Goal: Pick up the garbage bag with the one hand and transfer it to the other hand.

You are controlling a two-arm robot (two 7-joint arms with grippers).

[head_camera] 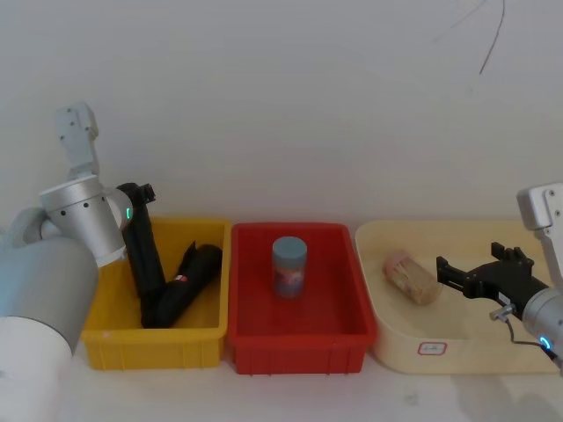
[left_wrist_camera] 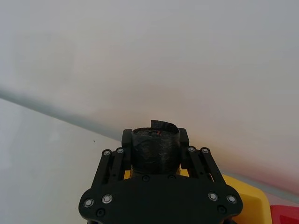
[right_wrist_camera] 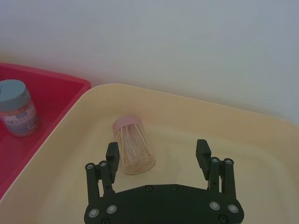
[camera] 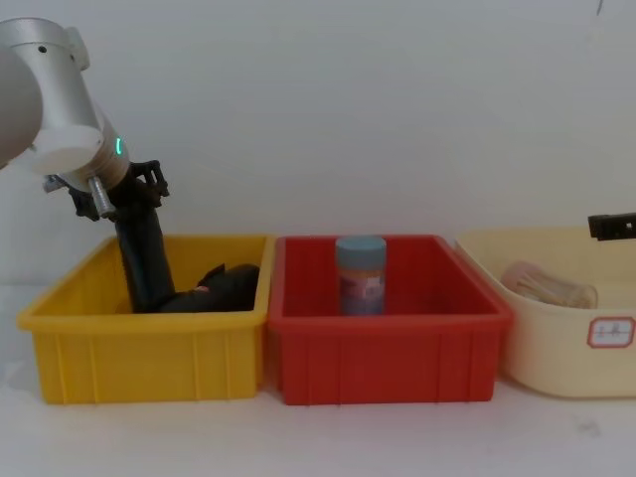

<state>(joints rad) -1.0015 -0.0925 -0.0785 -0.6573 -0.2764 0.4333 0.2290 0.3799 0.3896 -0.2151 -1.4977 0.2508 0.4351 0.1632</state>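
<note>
The garbage bag [head_camera: 145,264], a long glossy black roll, stands tilted in the yellow bin [head_camera: 154,337] with its lower end down inside. My left gripper [head_camera: 134,198], on the fat silver arm with a green light, is shut on the roll's upper end. The left wrist view has both fingers pressed on the garbage bag [left_wrist_camera: 155,151], held by the left gripper [left_wrist_camera: 155,135]. From the chest, the garbage bag [camera: 144,263] leans up out of the yellow bin [camera: 149,348] into the left gripper [camera: 134,204]. My right gripper [head_camera: 475,264] hovers open over the cream tray [head_camera: 405,352], holding nothing; the right gripper [right_wrist_camera: 159,151] has its jaws wide apart.
A black lump with a pink spot [head_camera: 192,280] lies beside the roll in the yellow bin. The red bin [head_camera: 299,347] in the middle holds a blue-lidded jar [head_camera: 289,266]. A toothpick jar [right_wrist_camera: 133,147] lies in the cream tray [right_wrist_camera: 243,140], close to the right gripper.
</note>
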